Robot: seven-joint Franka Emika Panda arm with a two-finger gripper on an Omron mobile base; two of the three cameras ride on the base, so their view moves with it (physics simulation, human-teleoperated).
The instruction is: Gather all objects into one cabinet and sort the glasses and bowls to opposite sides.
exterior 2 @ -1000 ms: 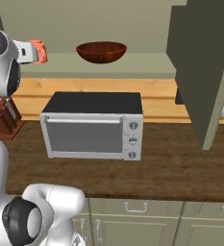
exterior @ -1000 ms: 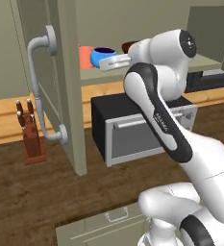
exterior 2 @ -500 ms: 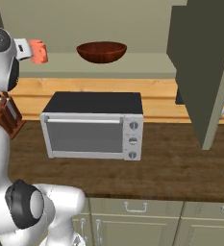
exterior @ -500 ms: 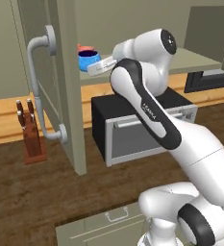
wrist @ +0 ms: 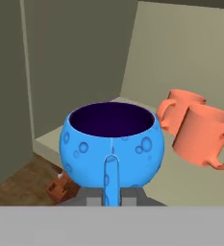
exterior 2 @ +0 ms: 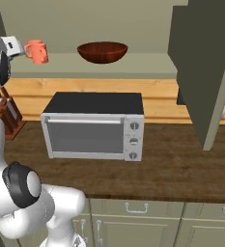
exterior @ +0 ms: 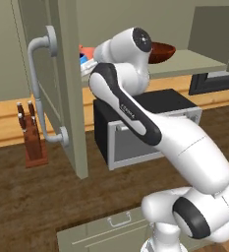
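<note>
Cabinet first: its grey-green door stands swung open at the left, bar handle facing out, and its shelf runs above the microwave that sits on the worktop. On that shelf the wide red-brown bowl sits toward the right, with bare shelf around it, while the two salmon mugs stand close together at the left end, one partly overlapping the other in my hand view. The step in hand, as I judge it, is placing the small blue mug, and since bowls and mugs belong on opposite sides, I should set it down here beside the salmon mugs, not by the red-brown bowl. To do that well I would keep it level and lower it clear of the salmon mugs so I do not knock a handle. My tool is closed on the blue mug's handle, one finger on either side. The blue mug hangs above the left end of the shelf, just left of the mugs, apparently not touching them.
</note>
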